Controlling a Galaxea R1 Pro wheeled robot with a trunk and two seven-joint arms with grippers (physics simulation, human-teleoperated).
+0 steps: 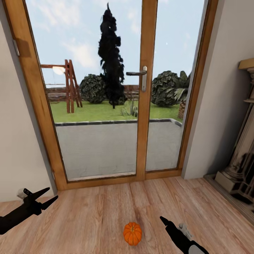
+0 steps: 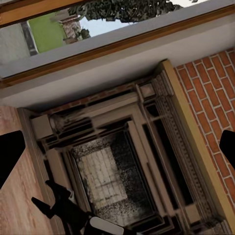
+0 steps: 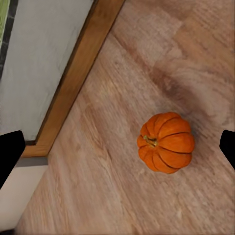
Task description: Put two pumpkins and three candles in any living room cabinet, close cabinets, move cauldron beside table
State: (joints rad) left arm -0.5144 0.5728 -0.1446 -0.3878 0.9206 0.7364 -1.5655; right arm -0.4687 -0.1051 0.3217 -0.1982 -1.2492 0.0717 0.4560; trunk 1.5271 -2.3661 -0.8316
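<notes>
Both arms' jaws gape empty; pumpkin (image 1: 132, 233) sits on wood floor (image 1: 88, 218)

1. I see one pumpkin (image 1: 132, 233): small, bright orange, ribbed, round
2. It sits upright on the wooden floor (image 1: 88, 218), stem up, intact
3. It lies near the glazed door's (image 1: 102, 88) wooden frame, clear of it, nothing touching it
</notes>
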